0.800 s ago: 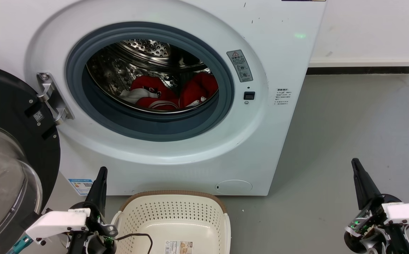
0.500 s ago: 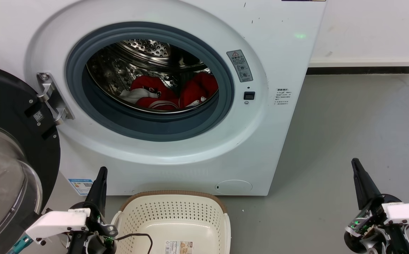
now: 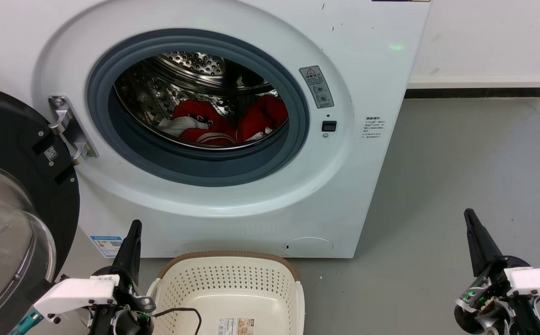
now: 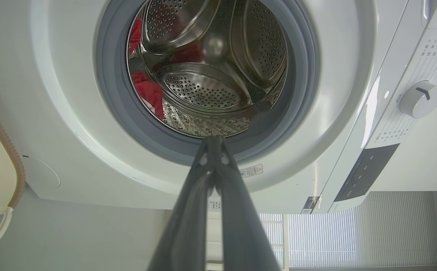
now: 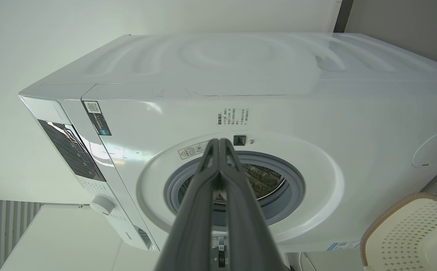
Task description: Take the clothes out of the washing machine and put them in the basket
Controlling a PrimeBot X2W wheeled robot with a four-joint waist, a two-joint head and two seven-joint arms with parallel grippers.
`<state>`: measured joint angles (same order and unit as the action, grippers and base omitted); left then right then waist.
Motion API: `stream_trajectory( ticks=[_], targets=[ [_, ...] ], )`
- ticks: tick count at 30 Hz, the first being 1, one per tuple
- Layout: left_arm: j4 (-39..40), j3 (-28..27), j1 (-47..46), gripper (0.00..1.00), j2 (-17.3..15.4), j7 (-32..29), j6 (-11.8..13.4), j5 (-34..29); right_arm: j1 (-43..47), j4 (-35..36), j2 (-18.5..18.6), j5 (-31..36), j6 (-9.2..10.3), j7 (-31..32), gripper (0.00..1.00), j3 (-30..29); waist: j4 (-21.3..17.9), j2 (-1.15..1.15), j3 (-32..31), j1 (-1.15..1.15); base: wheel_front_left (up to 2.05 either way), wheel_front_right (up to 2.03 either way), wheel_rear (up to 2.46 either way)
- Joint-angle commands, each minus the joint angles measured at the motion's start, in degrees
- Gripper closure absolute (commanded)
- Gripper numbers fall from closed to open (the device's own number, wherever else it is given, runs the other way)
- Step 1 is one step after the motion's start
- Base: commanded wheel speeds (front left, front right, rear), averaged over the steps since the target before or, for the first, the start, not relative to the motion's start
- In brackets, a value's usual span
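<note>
The white washing machine (image 3: 354, 83) stands with its porthole uncovered and its black-framed glass door (image 3: 14, 218) swung out to the left. Red clothes (image 3: 223, 122) with white parts lie low in the steel drum; a strip of the red clothes (image 4: 148, 92) shows in the left wrist view. The cream basket (image 3: 232, 293) with a brown rim sits on the floor below the porthole, holding only a label. My left gripper (image 3: 135, 225) is shut, low and left of the basket. My right gripper (image 3: 469, 214) is shut too, far to the right over the floor.
Grey floor (image 3: 461, 177) stretches to the right of the machine, up to a white wall with a dark skirting (image 3: 479, 92). The open door takes up the left side. A thin black cable (image 3: 181, 312) hangs over the basket's near left corner.
</note>
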<state>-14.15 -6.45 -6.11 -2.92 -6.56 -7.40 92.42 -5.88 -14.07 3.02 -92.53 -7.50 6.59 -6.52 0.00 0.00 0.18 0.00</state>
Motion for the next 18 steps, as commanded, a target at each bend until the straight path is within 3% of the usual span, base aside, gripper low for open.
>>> stream_trajectory(
  ticks=[1,5,6,18],
  targets=[
    [0.06,-0.16,-0.27,1.0,0.08,-0.11,-0.2,-0.01,-0.68,-0.09,-0.2,0.26,0.02,0.01,1.0,0.02,0.0,0.0,0.0,0.0,0.0,0.0,0.0],
    [0.06,-0.16,-0.27,1.0,0.08,-0.11,-0.2,-0.01,-0.68,-0.09,-0.2,0.26,0.02,0.01,1.0,0.02,0.0,0.0,0.0,0.0,0.0,0.0,0.0],
    [-0.18,0.05,0.07,0.0,0.0,0.03,0.01,-0.01,0.09,-0.13,0.0,0.0,0.0,-0.02,0.0,0.01,0.0,0.0,0.0,0.0,0.0,0.0,0.0],
    [-0.54,0.96,2.38,0.0,0.14,2.83,0.04,-1.79,2.25,-0.75,-0.04,2.1,0.01,-2.82,0.0,0.68,-0.03,0.0,0.08,0.0,0.0,0.0,0.0]
  ],
)
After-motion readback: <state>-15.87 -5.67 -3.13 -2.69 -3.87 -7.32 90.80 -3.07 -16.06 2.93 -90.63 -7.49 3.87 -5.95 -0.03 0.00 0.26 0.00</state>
